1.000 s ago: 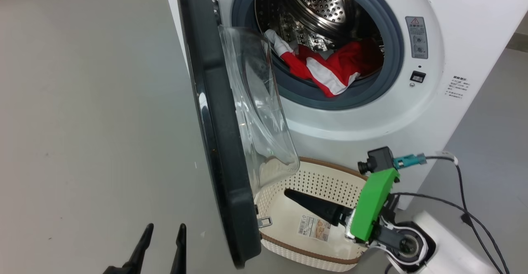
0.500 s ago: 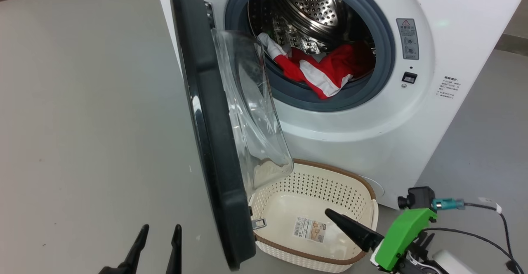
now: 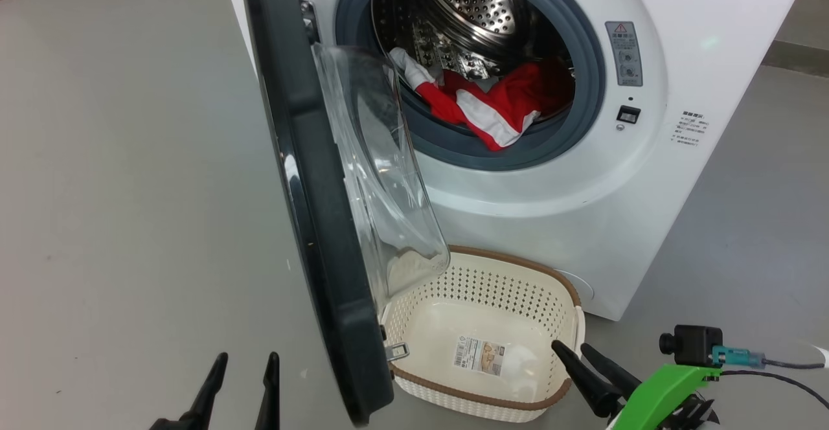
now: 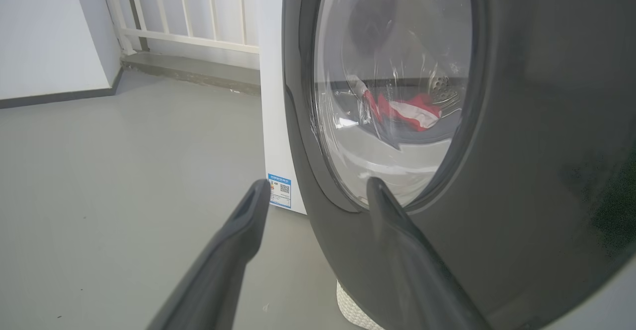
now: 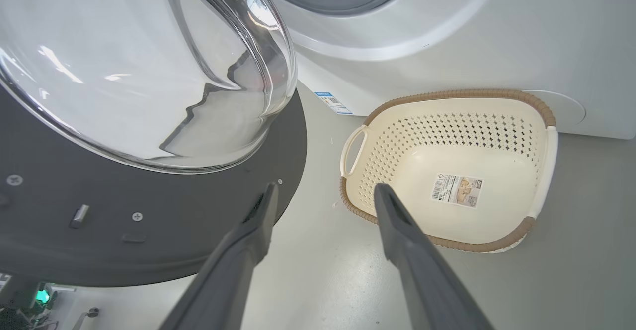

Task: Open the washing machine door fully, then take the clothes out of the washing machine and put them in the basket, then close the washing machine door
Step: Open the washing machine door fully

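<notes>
Left gripper at the lower left of the head view, fingers spread wide, nothing between them. Poised over the grey floor, near the outer face of the washing machine door and apart from it there. In the left wrist view, one finger drawn across the glossy black rim; contact impossible to tell from that angle.

Right gripper at the lower right, likewise spread and empty, fingertips just beside the right near corner of the basket. Green bracket and small black camera behind the fingers.

Door swung out from the left side of the opening, nearly edge-on to the head camera. Clear glass bowl window bulging toward the washing machine, its lower end hanging over the basket's left end. Metal latch on the inner face, low down.

Clothes in the steel drum: a red and white heap at the bottom, one white-panelled fold draped over the lower lip of the grey gasket. Also visible through the window glass in the left wrist view.

Basket on the floor directly before the washer, under the opening, upright, sticker on its bottom. Small blue label low on the machine's corner.
</notes>
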{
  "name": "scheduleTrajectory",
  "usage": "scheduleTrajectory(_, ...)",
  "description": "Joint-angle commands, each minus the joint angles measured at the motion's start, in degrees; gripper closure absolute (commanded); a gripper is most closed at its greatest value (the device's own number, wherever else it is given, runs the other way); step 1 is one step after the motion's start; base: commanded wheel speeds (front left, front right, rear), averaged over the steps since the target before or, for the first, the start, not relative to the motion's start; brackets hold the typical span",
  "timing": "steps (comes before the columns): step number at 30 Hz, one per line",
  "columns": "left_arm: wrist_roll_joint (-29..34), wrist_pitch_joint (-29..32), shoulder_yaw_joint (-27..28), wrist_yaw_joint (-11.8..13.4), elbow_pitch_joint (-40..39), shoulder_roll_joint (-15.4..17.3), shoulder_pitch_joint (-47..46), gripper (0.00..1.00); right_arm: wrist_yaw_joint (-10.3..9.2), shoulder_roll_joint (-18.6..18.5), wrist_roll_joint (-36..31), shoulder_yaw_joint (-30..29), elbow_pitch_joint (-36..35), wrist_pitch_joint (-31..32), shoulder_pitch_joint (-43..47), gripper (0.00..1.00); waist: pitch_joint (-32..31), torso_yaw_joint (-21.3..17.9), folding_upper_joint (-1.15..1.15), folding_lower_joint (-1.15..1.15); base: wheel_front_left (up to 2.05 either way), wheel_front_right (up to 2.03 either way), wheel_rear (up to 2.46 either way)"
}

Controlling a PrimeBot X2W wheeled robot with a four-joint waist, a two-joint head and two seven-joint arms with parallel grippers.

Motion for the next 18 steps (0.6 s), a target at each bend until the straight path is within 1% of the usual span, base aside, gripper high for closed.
scheduleTrajectory(1,0.1,-0.7,2.1,0.0,-1.1,0.5,-1.0,0.0,0.42,-1.3,-1.6,1.7,-0.4,-2.5,-1.3,0.0,0.0,-0.1,0.0,0.0,0.0,0.0,0.0)
scheduleTrajectory(5,0.0,-0.7,2.0,0.0,-0.9,0.5,-1.0,0.0,0.42,-2.1,-4.2,4.5,1.4,-7.2,-2.2,0.0,-0.2,-0.3,0.0,0.0,0.0,0.0,0.0)
scheduleTrajectory(6,0.0,-0.7,2.0,0.0,-0.8,0.5,-1.0,0.0,0.42,-2.3,-5.9,5.3,2.5,-8.5,-2.7,0.0,-0.3,-0.3,0.0,0.0,0.0,0.0,0.0)
scheduleTrajectory(9,0.0,-0.7,2.1,0.1,-0.8,0.5,-1.0,0.0,0.42,-2.2,-8.9,5.0,3.6,-9.3,-3.2,0.0,-0.3,-0.4,0.0,0.0,0.0,0.0,0.0)
scheduleTrajectory(15,0.0,-0.7,2.4,0.1,-0.8,0.5,-1.0,0.0,0.42,-0.5,-20.5,-3.9,2.0,-9.3,-1.4,0.0,-0.2,-0.5,0.0,0.0,0.0,0.0,0.0)
scheduleTrajectory(16,0.0,-0.7,2.4,0.1,-0.8,0.5,-1.0,0.0,0.42,-0.5,-20.5,-3.9,2.0,-9.3,-1.4,0.0,-0.2,-0.5,0.0,0.0,0.0,0.0,0.0)
scheduleTrajectory(18,0.0,-0.7,2.4,0.1,-0.9,0.5,-1.0,0.0,0.42,0.5,-24.0,-6.8,1.2,-9.3,-0.2,0.0,-0.3,-0.6,0.0,0.0,0.0,0.0,0.0)
